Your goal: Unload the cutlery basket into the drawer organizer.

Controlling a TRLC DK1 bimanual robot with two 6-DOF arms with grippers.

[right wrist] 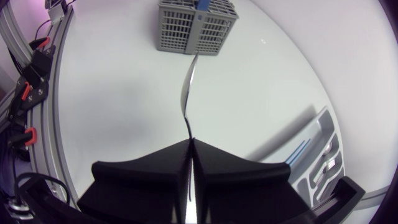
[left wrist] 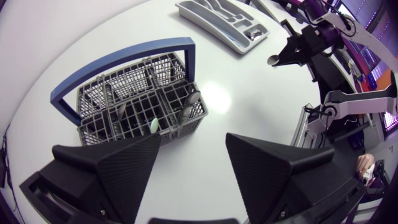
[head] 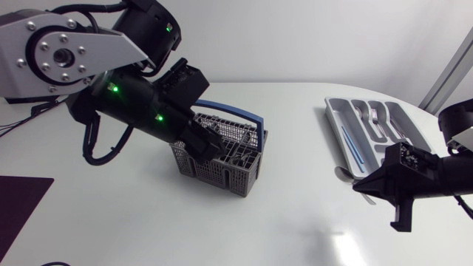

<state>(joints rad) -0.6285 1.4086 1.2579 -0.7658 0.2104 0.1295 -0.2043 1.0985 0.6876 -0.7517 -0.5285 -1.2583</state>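
The grey wire cutlery basket [head: 235, 168] with a blue handle [head: 240, 111] stands mid-table and holds several pieces of cutlery [left wrist: 188, 104]. My left gripper [head: 210, 150] hangs just over its near-left corner, open and holding nothing; in the left wrist view the basket [left wrist: 134, 102] lies ahead of the spread fingers [left wrist: 130, 163]. My right gripper [head: 362, 188] is shut on a silver spoon [head: 344, 174] beside the near end of the grey drawer organizer [head: 336, 118]. The spoon [right wrist: 188, 87] sticks out ahead of the closed gripper [right wrist: 191, 142], towards the basket [right wrist: 196, 25].
The organizer [right wrist: 322, 158] holds forks [head: 377, 118] and other cutlery in its compartments, with a blue item [head: 352, 148] along one slot. A dark mat [head: 18, 203] lies at the table's front left edge. Bare white table lies between basket and organizer.
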